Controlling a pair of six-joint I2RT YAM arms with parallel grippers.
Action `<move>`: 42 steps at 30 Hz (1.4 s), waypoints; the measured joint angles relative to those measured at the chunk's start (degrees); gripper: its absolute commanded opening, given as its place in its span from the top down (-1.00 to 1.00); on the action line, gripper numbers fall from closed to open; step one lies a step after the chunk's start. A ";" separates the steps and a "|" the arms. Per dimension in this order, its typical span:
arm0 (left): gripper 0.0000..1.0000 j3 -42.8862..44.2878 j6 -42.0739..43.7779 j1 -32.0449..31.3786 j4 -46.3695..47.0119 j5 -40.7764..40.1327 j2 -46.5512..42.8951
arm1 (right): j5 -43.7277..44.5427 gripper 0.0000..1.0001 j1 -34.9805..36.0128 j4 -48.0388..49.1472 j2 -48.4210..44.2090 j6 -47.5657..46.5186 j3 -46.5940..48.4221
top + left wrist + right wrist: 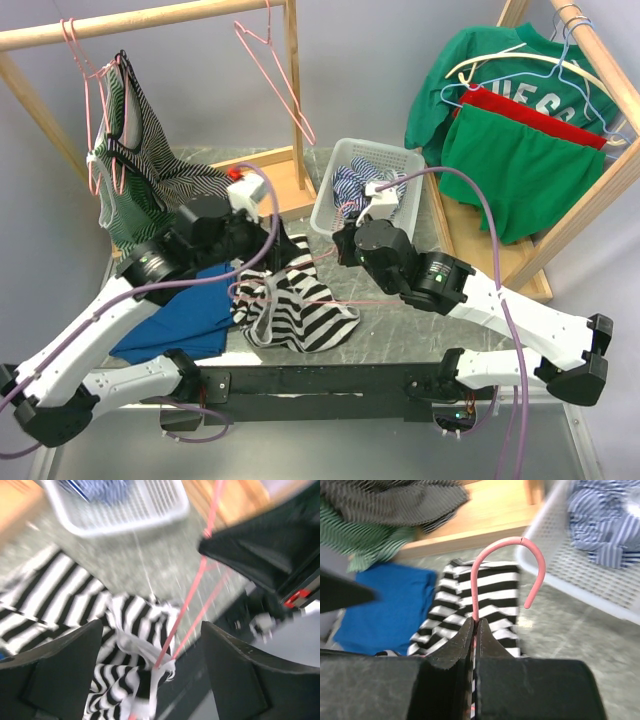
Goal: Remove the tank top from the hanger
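Note:
The black-and-white striped tank top lies crumpled on the table between the arms. One strap is looped round the pink wire hanger. The hanger's hook rises in front of my right gripper, which is shut on the hanger's neck. In the top view the right gripper sits to the right of the top's far end. My left gripper is open, its fingers standing either side of the strap and the hanger wires without touching them. In the top view the left gripper faces the right one.
A white basket holding blue striped cloth stands behind the right gripper. A blue cloth lies to the left of the top. Wooden racks at the back left and right carry hung garments and a bare pink hanger.

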 measured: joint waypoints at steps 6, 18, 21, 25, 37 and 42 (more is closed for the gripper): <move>-0.54 0.37 -2.14 0.00 1.75 -7.61 -5.25 | 9.49 1.00 0.00 -7.56 0.55 5.18 2.25; -0.51 -6.62 -6.54 -1.33 1.95 -10.21 -6.51 | 20.06 1.00 -0.22 -15.52 4.96 12.59 10.43; -0.48 -7.52 -7.74 -2.40 3.63 -10.45 -6.34 | 20.26 1.00 -0.39 -15.69 5.92 12.98 11.02; -0.41 -8.55 -8.96 -4.48 6.82 -11.08 -5.03 | 20.17 1.00 -0.39 -15.67 6.10 13.00 11.10; 0.30 -13.94 -12.61 -11.74 12.81 -24.33 -1.07 | 18.47 1.00 -0.61 -14.91 6.10 12.00 11.13; 0.98 -13.97 -13.79 -12.79 13.27 -29.92 -1.14 | 18.32 1.00 -0.63 -14.78 6.08 11.91 11.10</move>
